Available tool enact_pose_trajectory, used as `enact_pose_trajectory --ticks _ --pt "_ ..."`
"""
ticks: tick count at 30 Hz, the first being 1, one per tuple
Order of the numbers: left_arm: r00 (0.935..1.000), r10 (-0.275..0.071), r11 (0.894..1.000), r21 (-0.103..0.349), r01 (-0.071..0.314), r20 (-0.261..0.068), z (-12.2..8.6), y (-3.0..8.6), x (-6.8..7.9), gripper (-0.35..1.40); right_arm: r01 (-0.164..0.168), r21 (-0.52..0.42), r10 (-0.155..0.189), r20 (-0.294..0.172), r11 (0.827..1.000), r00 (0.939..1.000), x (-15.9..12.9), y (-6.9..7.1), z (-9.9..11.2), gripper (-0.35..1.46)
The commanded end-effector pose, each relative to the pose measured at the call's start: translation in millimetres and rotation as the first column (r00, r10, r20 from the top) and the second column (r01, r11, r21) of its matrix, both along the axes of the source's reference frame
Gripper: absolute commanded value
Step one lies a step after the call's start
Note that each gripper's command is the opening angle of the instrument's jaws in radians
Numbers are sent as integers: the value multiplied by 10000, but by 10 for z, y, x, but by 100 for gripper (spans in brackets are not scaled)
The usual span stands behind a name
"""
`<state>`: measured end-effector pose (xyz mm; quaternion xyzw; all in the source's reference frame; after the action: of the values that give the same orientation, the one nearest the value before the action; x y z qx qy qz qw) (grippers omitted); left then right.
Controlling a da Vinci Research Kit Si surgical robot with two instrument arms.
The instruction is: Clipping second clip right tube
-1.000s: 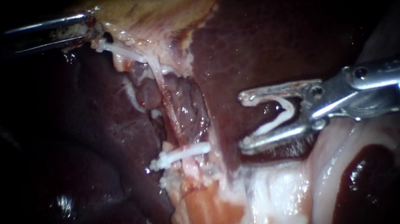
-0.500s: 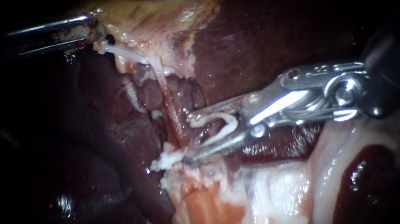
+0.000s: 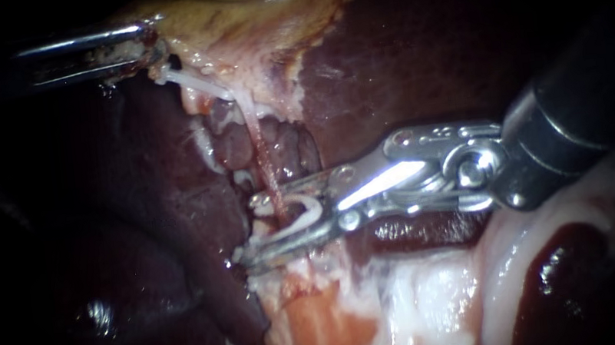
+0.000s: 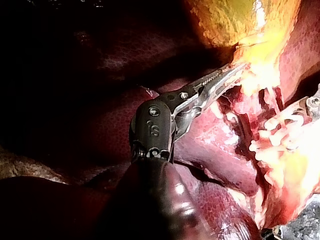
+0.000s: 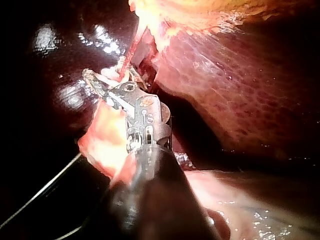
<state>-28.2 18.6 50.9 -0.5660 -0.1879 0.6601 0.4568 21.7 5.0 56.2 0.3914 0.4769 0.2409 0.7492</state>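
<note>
Dark red liver (image 3: 402,53) is filling the background, smooth and wet, and the yellow gallbladder (image 3: 243,10) is lying above it with a pale, ragged edge. The left instrument (image 3: 151,51) is coming in along the upper side. Its jaws are pressing together on this pale edge of the gallbladder and are holding it up and away.

A thin pink tube (image 3: 264,162) is running down from the gallbladder, its long axis nearly upright in the endoscope view. The right instrument (image 3: 251,229) is reaching across from the right, so its metal jaws are lying almost at a right angle to the tube. The jaws are standing apart and carrying a white, bent clip (image 3: 308,209) between them. The tube is passing through the gap, one jaw on each side, with the bend of the clip just beside it. I cannot tell whether this is the right tube.

Another white clip (image 3: 252,242) seems to be sitting on the tube just above the lower jaw, partly hidden. In my judgement, the coming move is only a squeeze, keeping the jaws square to the tube.
</note>
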Motion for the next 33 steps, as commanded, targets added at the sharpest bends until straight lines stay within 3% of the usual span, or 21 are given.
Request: enact_pose_trajectory --ticks 1,7,16,18,24,33 --pt "10000 -5 10000 -4 5 -5 0 0 0 -35 -84 27 84 -68 10000 9999 1 -1 -1 49" --pt "10000 -6 10000 -6 6 -6 0 0 0 -35 32 666 22 -811 9978 9967 3 -7 -16 49" --pt "10000 -2 10000 -6 2 -4 0 -1 0 -35 651 1356 -371 -1994 9886 9792 6 -13 -50 49" --pt "10000 -2 10000 -6 2 -4 0 -1 0 -35 764 1377 -460 -2116 9875 9763 6 -13 -54 48" --pt "10000 -3 10000 -8 3 -5 0 -1 0 -35 641 1349 -350 -2079 9888 9775 3 -8 -54 44" --pt "10000 -8 10000 -13 8 -10 1 -1 -1 -35 689 1349 -393 -2104 9885 9768 -9 -4 -47 9"
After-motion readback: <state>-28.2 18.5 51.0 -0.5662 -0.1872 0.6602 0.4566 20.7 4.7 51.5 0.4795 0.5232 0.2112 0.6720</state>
